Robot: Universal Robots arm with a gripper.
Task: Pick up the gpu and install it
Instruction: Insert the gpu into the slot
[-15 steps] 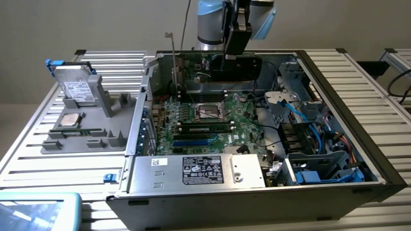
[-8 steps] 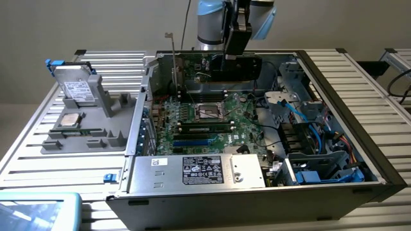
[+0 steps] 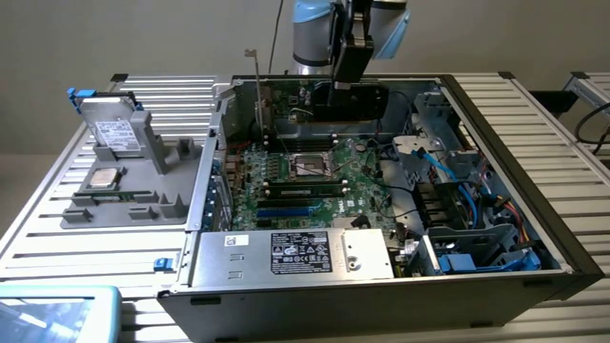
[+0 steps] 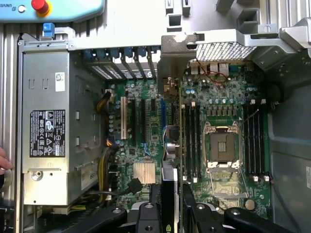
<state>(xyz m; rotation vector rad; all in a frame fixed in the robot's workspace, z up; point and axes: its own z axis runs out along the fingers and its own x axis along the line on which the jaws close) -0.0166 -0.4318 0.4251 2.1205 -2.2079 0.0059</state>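
The open computer case (image 3: 510,153) stood on the slatted table (image 3: 533,107). Inside it lay the motherboard (image 3: 286,204) with its processor socket (image 3: 310,166) uncovered and memory sticks (image 3: 305,188) seated beside the socket. The power supply (image 3: 286,254) sat against the near wall. A drive cage (image 3: 476,250) trailing blue cables filled the corner at the exterior view's right. Along the table's edge at the exterior view's left, a grey tray (image 3: 171,207) held a hard drive (image 3: 114,132) standing on end and a silvery square chip (image 3: 101,179).

The arm (image 3: 315,28) stood over the far end of the case, wrist pointing straight down. The gripper (image 3: 348,80) had its fingers (image 4: 146,213) closed partway on the top edge of the gpu (image 3: 348,103). The card hung upright on its long edge above the motherboard, and its silvery bracket (image 3: 257,93) rose above the case's far rim. From the wrist, the card ran edge-on from the fingers to the bracket, alongside the memory sticks. It touched no slot. A person's fingertip (image 4: 2,160) showed beside the power supply.
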